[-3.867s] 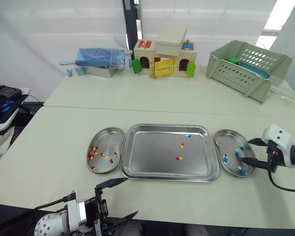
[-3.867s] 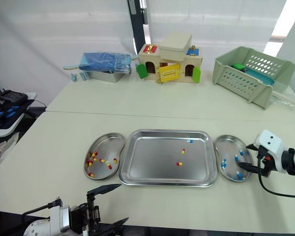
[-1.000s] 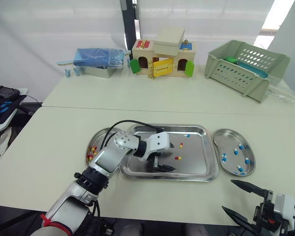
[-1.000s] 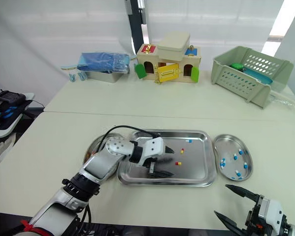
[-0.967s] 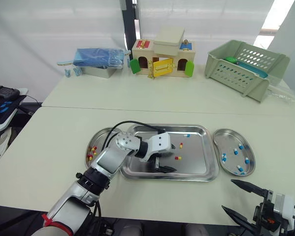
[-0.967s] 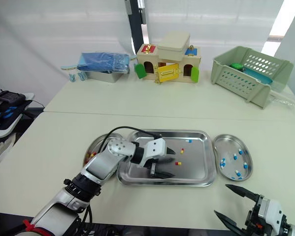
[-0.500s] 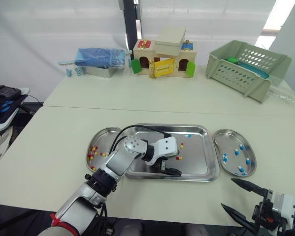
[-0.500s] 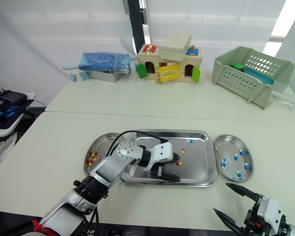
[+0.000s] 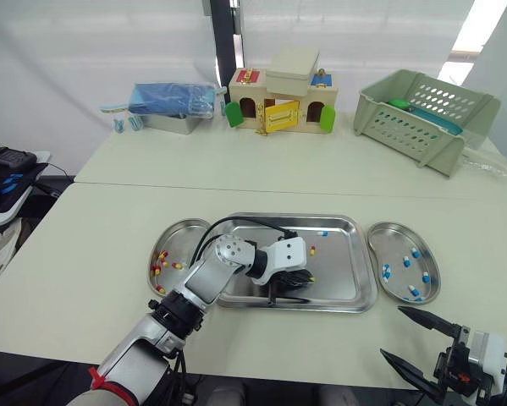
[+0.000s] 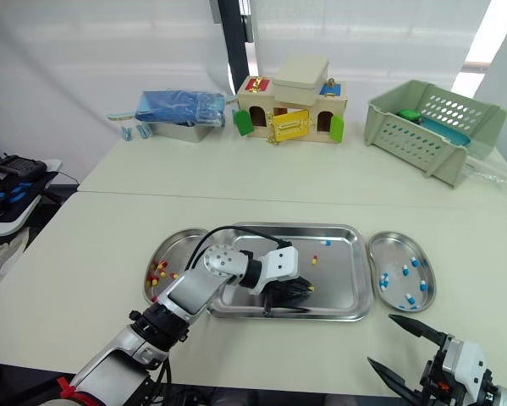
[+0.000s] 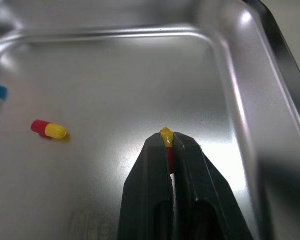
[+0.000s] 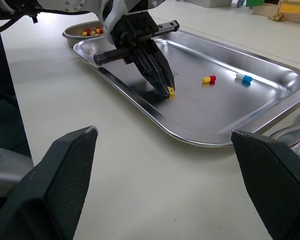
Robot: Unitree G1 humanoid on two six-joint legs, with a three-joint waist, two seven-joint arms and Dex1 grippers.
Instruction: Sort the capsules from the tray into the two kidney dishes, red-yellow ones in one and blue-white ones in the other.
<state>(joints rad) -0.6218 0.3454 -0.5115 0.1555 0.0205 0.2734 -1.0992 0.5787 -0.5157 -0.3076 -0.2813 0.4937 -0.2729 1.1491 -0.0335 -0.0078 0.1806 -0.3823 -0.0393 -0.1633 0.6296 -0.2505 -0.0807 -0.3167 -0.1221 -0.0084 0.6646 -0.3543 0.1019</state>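
The steel tray (image 9: 342, 275) lies in the middle of the table. My left gripper (image 9: 306, 278) reaches into it, shut on a red-yellow capsule (image 11: 166, 142) that pokes out at the fingertips, low over the tray floor. Another red-yellow capsule (image 9: 312, 250) and a blue-white one (image 9: 322, 233) lie further back in the tray. The left kidney dish (image 9: 185, 241) holds several red-yellow capsules, the right kidney dish (image 9: 397, 245) several blue-white ones. My right gripper (image 9: 392, 332) hangs open over the table's near right part, holding nothing.
At the back stand a toy house (image 9: 283, 93), a green perforated basket (image 9: 427, 106) and a metal box with a blue bag (image 9: 170, 106). A seam crosses the table behind the tray. A black device (image 9: 3, 161) sits off to the far left.
My left gripper has moved from near the table's front edge into the tray and closed on the red-yellow capsule. The right gripper has moved from over the right kidney dish to over the table's near right part.
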